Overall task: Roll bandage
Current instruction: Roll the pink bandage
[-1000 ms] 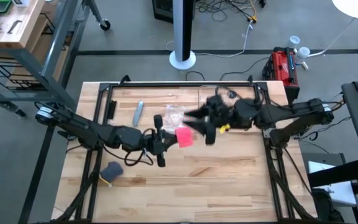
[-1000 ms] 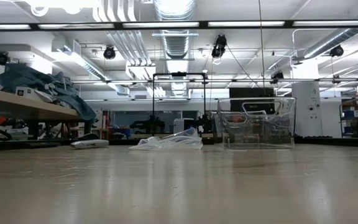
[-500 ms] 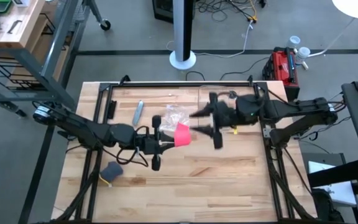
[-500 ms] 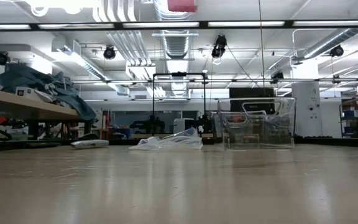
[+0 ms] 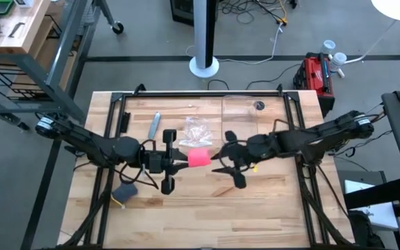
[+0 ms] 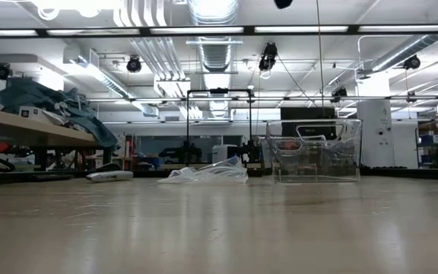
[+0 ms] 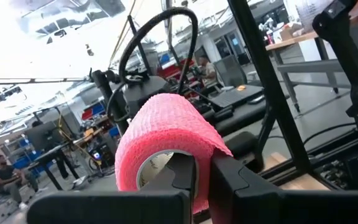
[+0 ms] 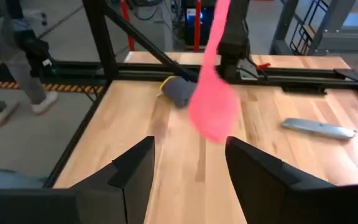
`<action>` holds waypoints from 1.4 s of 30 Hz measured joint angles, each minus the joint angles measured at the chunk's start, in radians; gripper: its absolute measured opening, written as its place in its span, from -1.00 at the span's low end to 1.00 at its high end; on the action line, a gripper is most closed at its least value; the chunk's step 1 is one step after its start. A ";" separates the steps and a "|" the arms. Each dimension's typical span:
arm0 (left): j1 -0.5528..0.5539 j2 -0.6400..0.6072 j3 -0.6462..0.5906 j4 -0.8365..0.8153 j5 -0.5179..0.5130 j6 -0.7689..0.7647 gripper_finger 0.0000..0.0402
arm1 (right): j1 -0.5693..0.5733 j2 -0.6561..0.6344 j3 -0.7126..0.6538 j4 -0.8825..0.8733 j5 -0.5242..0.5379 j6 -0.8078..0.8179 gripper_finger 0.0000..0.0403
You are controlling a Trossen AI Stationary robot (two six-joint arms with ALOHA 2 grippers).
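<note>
Pink bandage point(image 5: 198, 157) sits centre frame, clamped by the left gripper point(image 5: 179, 158); the right gripper point(image 5: 221, 161), just beside, gapes empty.

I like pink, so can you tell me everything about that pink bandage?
The bandage is bright pink, soft-looking fabric wound into a small roll with a hollow middle, plain in the left wrist view. The shut left gripper pinches it, one finger poking into the hole, holding it up off the table. The open right gripper faces it, not touching. In the right wrist view it is a pink blur.
</note>
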 joint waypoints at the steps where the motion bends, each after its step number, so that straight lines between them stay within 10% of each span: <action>1: 0.000 0.000 0.000 -0.001 -0.001 0.000 -0.96 | 0.000 0.003 -0.009 0.043 0.001 0.010 -0.06; 16: 0.000 0.000 0.000 0.006 -0.004 0.005 -0.96 | -0.002 0.001 -0.056 0.234 0.090 0.034 -0.12; 24: -0.001 0.010 0.000 0.009 -0.082 0.032 -0.96 | 0.009 0.041 -0.053 0.296 0.058 0.036 -0.93; 42: -0.002 0.024 -0.001 -0.067 -0.072 0.080 -0.96 | 0.037 0.034 0.083 0.291 -0.100 0.210 -1.00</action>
